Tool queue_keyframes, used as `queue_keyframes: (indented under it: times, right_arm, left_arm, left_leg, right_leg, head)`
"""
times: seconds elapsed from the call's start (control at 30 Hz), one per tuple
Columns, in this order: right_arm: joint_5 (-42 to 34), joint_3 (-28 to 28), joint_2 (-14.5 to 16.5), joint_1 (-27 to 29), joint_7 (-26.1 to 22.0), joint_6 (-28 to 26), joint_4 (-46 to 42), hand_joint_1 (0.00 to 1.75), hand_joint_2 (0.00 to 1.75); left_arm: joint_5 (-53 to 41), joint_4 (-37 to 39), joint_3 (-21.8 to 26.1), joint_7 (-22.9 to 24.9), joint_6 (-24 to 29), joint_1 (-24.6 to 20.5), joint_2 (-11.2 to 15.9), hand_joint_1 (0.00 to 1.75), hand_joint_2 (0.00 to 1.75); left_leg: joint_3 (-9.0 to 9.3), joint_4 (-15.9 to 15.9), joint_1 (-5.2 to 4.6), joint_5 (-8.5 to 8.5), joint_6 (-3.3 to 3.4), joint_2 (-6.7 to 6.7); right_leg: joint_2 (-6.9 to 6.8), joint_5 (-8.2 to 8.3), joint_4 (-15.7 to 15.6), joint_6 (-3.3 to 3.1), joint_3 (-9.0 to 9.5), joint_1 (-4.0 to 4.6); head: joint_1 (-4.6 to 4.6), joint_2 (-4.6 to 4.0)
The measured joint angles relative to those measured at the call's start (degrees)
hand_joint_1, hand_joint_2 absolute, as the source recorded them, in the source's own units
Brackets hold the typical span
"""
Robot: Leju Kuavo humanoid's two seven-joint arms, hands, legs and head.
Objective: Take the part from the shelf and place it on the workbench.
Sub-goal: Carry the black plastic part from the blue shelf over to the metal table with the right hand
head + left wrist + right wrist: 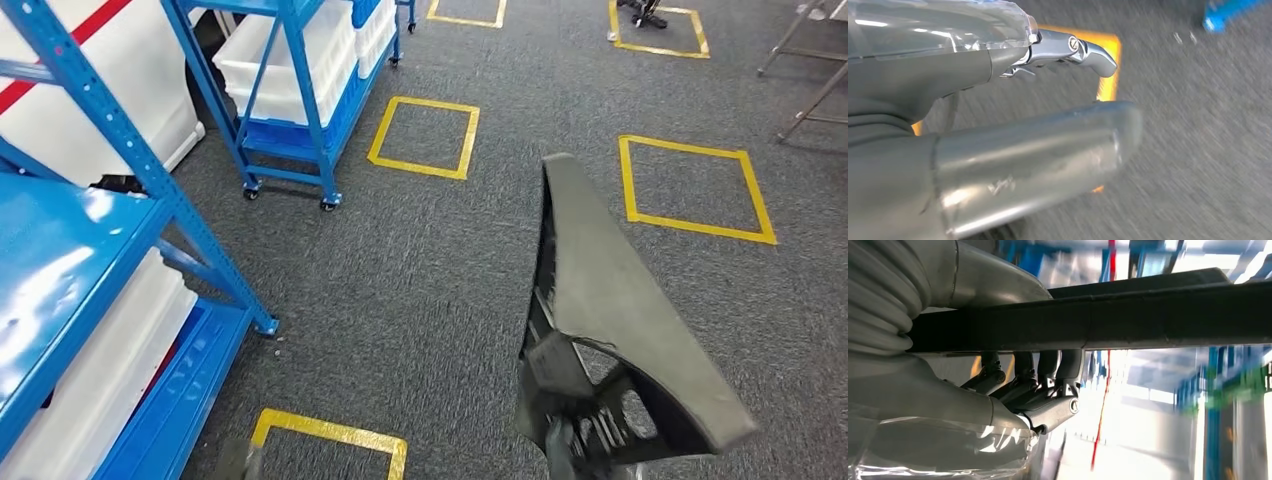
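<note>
While the right robot hand (1033, 390) holds it tight, with dark fingers (1023, 371) curled on its edge, the dark grey part (610, 300) sticks up over the grey carpet (420, 260). Its bottom end is cut off in the head view. The left robot hand (1013, 100) holds nothing, and its fingers are apart, though it looks blurry. Yellow tape squares (424, 136) lie on the floor. Farther off stand blue shelves (110, 260) with white bins (290, 60). No writing can be read.
</note>
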Motion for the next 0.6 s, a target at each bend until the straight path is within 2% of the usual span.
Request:
queue_keyframes:
  times: [0.07, 0.1, 0.13, 0.2, 0.23, 0.27, 0.3, 0.33, 0.37, 0.4, 0.43, 0.47, 0.5, 0.53, 0.57, 0.6]
  right_arm:
    - [0.51, 0.93, -1.5, 0.77, -0.01, -1.7, -1.1, 1.75, 1.75]
    - [0.84, 1.53, -2.06, 0.95, -0.02, -2.08, -1.41, 1.75, 1.75]
    - [1.22, 2.22, -2.5, 0.92, -0.03, -2.27, -1.57, 1.75, 1.75]
    - [2.02, 3.51, -3.12, 0.54, -0.01, -2.42, -1.67, 1.75, 1.75]
    - [2.42, 4.04, -3.37, 0.34, 0.02, -2.43, -1.66, 1.75, 1.75]
    - [2.78, 4.47, -3.58, 0.26, 0.04, -2.45, -1.66, 1.75, 1.75]
    - [3.17, 4.85, -3.81, 0.23, 0.04, -2.48, -1.65, 1.75, 1.75]
    - [3.54, 5.2, -3.99, 0.2, 0.05, -2.53, -1.65, 1.75, 1.75]
    - [3.92, 5.55, -4.14, 0.16, 0.06, -2.6, -1.64, 1.75, 1.75]
    - [4.32, 5.91, -4.28, 0.1, 0.06, -2.67, -1.65, 1.75, 1.75]
    - [4.69, 6.25, -4.37, -0.02, 0.06, -2.73, -1.65, 1.75, 1.75]
    - [5.06, 6.55, -4.46, -0.16, 0.06, -2.79, -1.66, 1.75, 1.75]
    - [5.47, 6.82, -4.54, -0.28, 0.05, -2.86, -1.66, 1.75, 1.75]
    - [5.93, 7.04, -4.6, -0.36, 0.05, -2.99, -1.66, 1.75, 1.75]
    - [6.41, 7.24, -4.64, -0.37, 0.05, -3.13, -1.66, 1.75, 1.75]
    - [6.84, 7.44, -4.67, -0.35, 0.05, -3.31, -1.66, 1.75, 1.75]
  left_arm:
    - [-0.87, 0.28, -0.33, -2.77, -2.17, 1.09, 2.7, 0.0, 0.0]
    - [-1.51, 0.32, -0.68, -3.56, -3.01, 0.84, 3.64, 0.0, 0.0]
    - [-2.12, 0.37, -1.09, -4.02, -3.64, 0.43, 4.26, 0.0, 0.0]
    - [-3.14, 0.49, -1.98, -4.39, -4.47, -0.19, 5.17, 0.0, 0.0]
    - [-3.4, 0.58, -2.3, -4.4, -4.76, -0.27, 5.39, 0.0, 0.0]
    - [-3.57, 0.67, -2.57, -4.35, -5.05, -0.34, 5.55, 0.0, 0.0]
    - [-3.69, 0.74, -2.79, -4.29, -5.36, -0.43, 5.7, 0.0, 0.0]
    - [-3.76, 0.79, -2.98, -4.25, -5.65, -0.58, 5.86, 0.0, 0.0]
    - [-3.86, 0.8, -3.21, -4.21, -5.89, -0.8, 6.06, 0.0, 0.0]
    - [-3.96, 0.82, -3.42, -4.17, -6.11, -1.04, 6.23, 0.0, 0.0]
    - [-4.04, 0.88, -3.6, -4.07, -6.25, -1.25, 6.37, 0.0, 0.0]
    - [-4.1, 0.94, -3.73, -3.81, -6.3, -1.44, 6.44, 0.0, 0.0]
    - [-4.09, 1.02, -3.8, -3.36, -6.29, -1.56, 6.46, 0.0, 0.0]
    - [-4.06, 1.11, -3.84, -2.71, -6.23, -1.66, 6.46, 0.0, 0.0]
    - [-4.03, 1.17, -3.87, -2.01, -6.17, -1.75, 6.41, 0.0, 0.0]
    - [-4.0, 1.24, -3.89, -1.36, -6.09, -1.8, 6.33, 0.0, 0.0]
  left_leg:
    - [0.14, -0.14, 0.07, -0.17, -0.56, 0.88]
    - [0.11, 0.14, 0.08, -0.5, -0.82, 0.19]
    - [-0.29, 1.29, 0.1, -1.37, -1.05, -1.13]
    - [-2.65, 7.07, 0.26, -4.67, -1.47, -4.45]
    - [-4.42, 11.0, 0.35, -6.45, -1.64, -5.31]
    - [-5.94, 14.21, 0.45, -7.5, -1.81, -5.65]
    - [-6.77, 15.79, 0.54, -7.48, -1.95, -5.75]
    - [-6.61, 15.17, 0.63, -6.33, -2.04, -5.8]
    - [-5.43, 12.31, 0.75, -4.21, -2.13, -6.12]
    - [-3.78, 8.34, 0.93, -2.02, -2.2, -7.07]
    - [-2.21, 4.59, 1.09, -0.52, -2.23, -8.43]
    - [-1.14, 1.97, 1.2, 0.31, -2.15, -9.58]
    - [-0.66, 0.78, 1.2, 0.37, -1.97, -10.32]
    - [-0.55, 0.57, 1.07, 0.19, -1.68, -10.28]
    - [-0.56, 0.53, 1.02, 0.32, -1.27, -9.63]
    - [-0.48, 0.29, 1.01, 0.49, -0.86, -8.95]
  right_leg:
    - [1.16, 0.28, -0.32, -0.3, -0.04, 0.04]
    - [1.57, 0.46, -0.67, -0.49, 0.09, -0.21]
    - [1.96, 0.68, -1.01, -0.74, 0.29, -0.51]
    - [2.94, 0.97, -1.38, -1.14, 0.54, -0.87]
    - [3.64, 1.0, -1.35, -1.27, 0.55, -0.91]
    - [4.48, 1.01, -1.3, -1.32, 0.56, -0.92]
    - [5.37, 1.0, -1.21, -1.33, 0.58, -0.94]
    - [6.29, 0.97, -1.07, -1.28, 0.61, -0.99]
    - [7.2, 0.89, -0.85, -1.16, 0.66, -1.09]
    - [8.04, 0.75, -0.56, -0.94, 0.64, -1.21]
    - [8.85, 0.56, -0.11, -0.64, 0.48, -1.26]
    - [9.6, 0.46, 0.25, -0.27, 0.21, -1.33]
    - [10.29, 0.46, 0.48, 0.1, -0.13, -1.4]
    - [10.96, 0.58, 0.57, 0.49, -0.44, -1.47]
    - [11.61, 0.75, 0.47, 0.88, -0.67, -1.56]
    - [11.42, 0.65, 0.63, 1.17, -0.87, -1.59]
  head:
    - [-0.02, 0.01]
    - [-0.05, 0.01]
    - [-0.13, 0.01]
    - [-0.34, 0.0]
    - [-0.43, 0.0]
    - [-0.45, -0.01]
    - [-0.47, 0.0]
    - [-0.47, 0.0]
    - [-0.48, 0.0]
    - [-0.49, 0.01]
    - [-0.51, 0.01]
    - [-0.52, 0.01]
    - [-0.57, 0.01]
    - [-0.61, 0.01]
    - [-0.63, 0.01]
    - [-0.66, 0.01]
